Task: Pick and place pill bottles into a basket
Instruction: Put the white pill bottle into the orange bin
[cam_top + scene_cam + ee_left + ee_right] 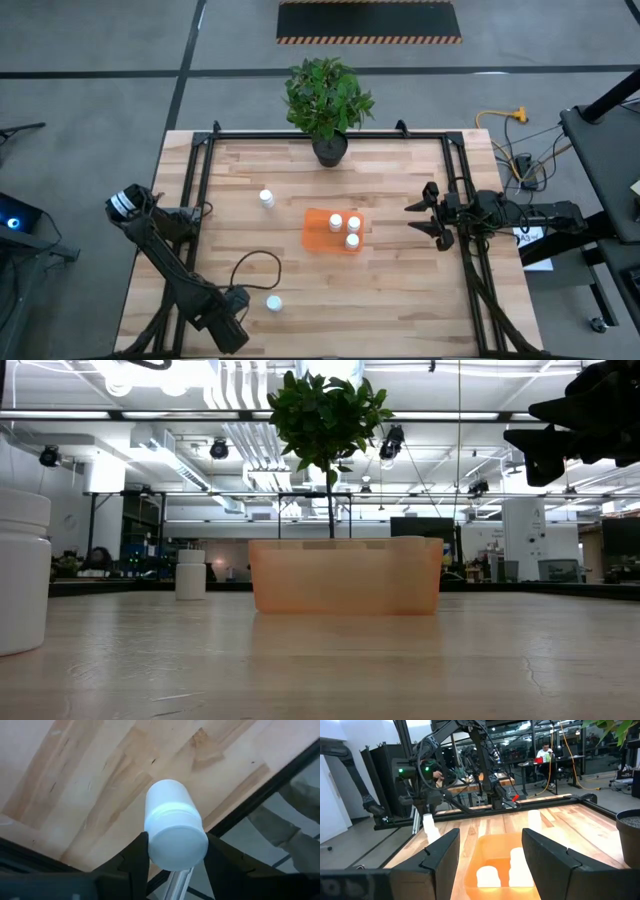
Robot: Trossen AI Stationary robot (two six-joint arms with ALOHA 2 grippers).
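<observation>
A white pill bottle (273, 302) stands upright near the table's front left; the low view shows it large at the left edge (22, 575). My left gripper (258, 303) is shut on another bottle. The orange basket (316, 240) sits mid-table with three bottles (347, 229) standing in it. Another bottle (266, 198) stands on its base to the basket's far left. My right gripper (428, 217) is open and empty, raised to the right of the basket (470, 870). My left gripper pinches the bottle's upper part, just beside the cap (151, 827), between its two fingers (137, 857). The fingers come slanting down from the table's left. The bottle is lifted off the table (20, 650).
A black plant pot (330, 150) with a leafy plant stands at the far edge, behind the basket. A black cable loop (255, 265) sticks out over the table from my left arm. Black frame rails (195, 190) run along the table's left and right sides.
</observation>
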